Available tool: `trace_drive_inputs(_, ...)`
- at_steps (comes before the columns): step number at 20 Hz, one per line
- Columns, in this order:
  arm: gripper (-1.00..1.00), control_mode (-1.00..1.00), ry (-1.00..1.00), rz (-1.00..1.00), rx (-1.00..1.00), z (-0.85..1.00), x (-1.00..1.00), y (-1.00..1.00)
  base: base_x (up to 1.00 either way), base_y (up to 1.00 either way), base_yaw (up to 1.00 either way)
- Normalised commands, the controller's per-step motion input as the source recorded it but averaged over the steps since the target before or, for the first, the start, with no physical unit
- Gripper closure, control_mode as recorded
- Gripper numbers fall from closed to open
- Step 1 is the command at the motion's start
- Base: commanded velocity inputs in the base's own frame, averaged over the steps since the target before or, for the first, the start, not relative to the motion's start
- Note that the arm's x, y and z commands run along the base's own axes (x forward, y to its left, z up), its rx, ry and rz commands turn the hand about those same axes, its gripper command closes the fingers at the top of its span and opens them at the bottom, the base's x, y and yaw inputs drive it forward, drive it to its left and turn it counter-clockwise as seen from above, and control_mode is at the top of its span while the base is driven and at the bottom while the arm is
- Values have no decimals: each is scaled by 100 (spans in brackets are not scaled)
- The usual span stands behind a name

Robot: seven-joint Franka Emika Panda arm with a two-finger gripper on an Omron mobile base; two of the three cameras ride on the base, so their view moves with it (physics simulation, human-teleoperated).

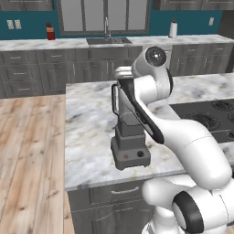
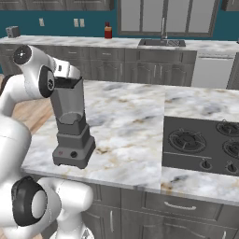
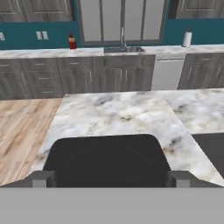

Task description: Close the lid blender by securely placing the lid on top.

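Note:
The dark grey blender point(image 1: 129, 148) stands on the island counter point(image 1: 91, 132) near its front edge, with a red button and black knob on its boxy base point(image 2: 71, 150). My arm crosses in front of the jar point(image 2: 70, 105) and hides part of it. In the hand view a flat black squarish lid point(image 3: 107, 159) lies level beyond and below my two fingertips point(image 3: 43, 179), which stand wide apart. My gripper point(image 3: 111, 180) is open by the lid at the height of the jar's mouth point(image 2: 69, 84). Whether the lid rests on the rim is hidden.
A black cooktop point(image 2: 200, 142) is set in the island to the blender's right. Behind, the back counter carries a sink point(image 2: 161, 43), a red bottle point(image 1: 50, 32) and a paper towel roll point(image 1: 173, 29). Wooden floor point(image 1: 27, 146) lies left of the island.

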Motion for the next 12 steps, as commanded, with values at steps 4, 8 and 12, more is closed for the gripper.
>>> trace_drive_inputs(4, -100, -100, -11, 0, 0, 30, -74, -2, 0, 0, 0)
trace_drive_inputs(8, -100, -100, -7, 0, 3, 24, -86, -12, 0, 0, 0)
trace_drive_inputs(12, -100, -100, -3, 0, 9, 5, -89, -59, 0, 0, 0)
